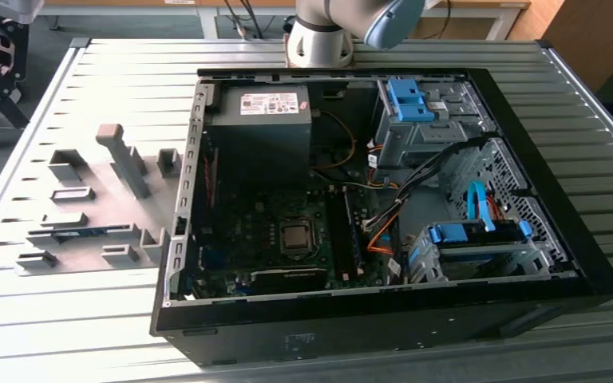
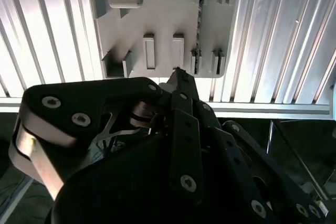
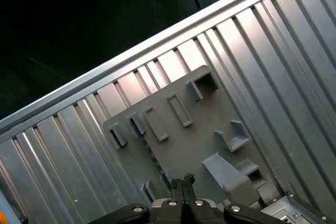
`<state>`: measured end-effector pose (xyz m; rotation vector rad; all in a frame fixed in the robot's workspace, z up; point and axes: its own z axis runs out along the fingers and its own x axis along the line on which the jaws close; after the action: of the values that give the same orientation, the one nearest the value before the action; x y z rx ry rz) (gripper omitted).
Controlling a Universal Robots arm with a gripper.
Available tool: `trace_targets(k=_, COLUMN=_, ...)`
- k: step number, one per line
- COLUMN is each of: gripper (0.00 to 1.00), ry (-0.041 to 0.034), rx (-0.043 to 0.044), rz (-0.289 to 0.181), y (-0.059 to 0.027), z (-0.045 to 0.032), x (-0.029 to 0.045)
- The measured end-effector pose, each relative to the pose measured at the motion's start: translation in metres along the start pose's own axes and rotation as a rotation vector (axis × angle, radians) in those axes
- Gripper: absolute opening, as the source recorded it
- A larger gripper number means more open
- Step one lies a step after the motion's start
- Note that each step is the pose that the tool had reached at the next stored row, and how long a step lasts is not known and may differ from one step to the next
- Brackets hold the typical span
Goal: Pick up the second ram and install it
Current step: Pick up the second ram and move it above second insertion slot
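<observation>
In the exterior view, the second ram (image 1: 73, 232) lies on edge in a grey holder (image 1: 102, 185) on the tabletop (image 1: 73, 319). It is outside the open computer case (image 1: 392, 329), whose long black slots (image 1: 344, 231) sit deep inside. Any carry has to clear the case's raised wall, and a stick gripped off-centre could catch on it.

In the second wrist view, the hand (image 2: 178, 73) has its fingers pressed together and holds nothing. The ram (image 2: 199, 24) shows as a thin dark strip in the holder (image 2: 163, 14), beyond the fingertips and slightly off their line. I judge that a descent with the fingers shut would strike the board's edge rather than straddle it.

In the first wrist view, the closed hand (image 3: 182, 181) hovers over the holder (image 3: 194, 135). The ram (image 3: 156, 160) is just ahead of the tips and a little aside, hemmed in by raised blocks. A small misalignment could land a finger on a block or grip the stick askew.
</observation>
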<state>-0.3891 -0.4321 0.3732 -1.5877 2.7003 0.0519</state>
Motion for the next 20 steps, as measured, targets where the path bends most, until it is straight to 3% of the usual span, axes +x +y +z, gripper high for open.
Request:
trace_targets(k=10, gripper=0.11, ry=0.0034, rx=-0.0030, rz=-0.163, y=-0.0001, z=0.0064, x=0.0002)
trace_targets(k=18, gripper=0.11, ry=0.0023, rx=0.0028, rz=-0.180, y=0.0087, z=0.0119, x=0.0066)
trace_targets(k=20, gripper=0.11, ry=0.0028, rx=0.0023, rz=-0.203, y=0.0087, z=0.0131, x=0.0069)
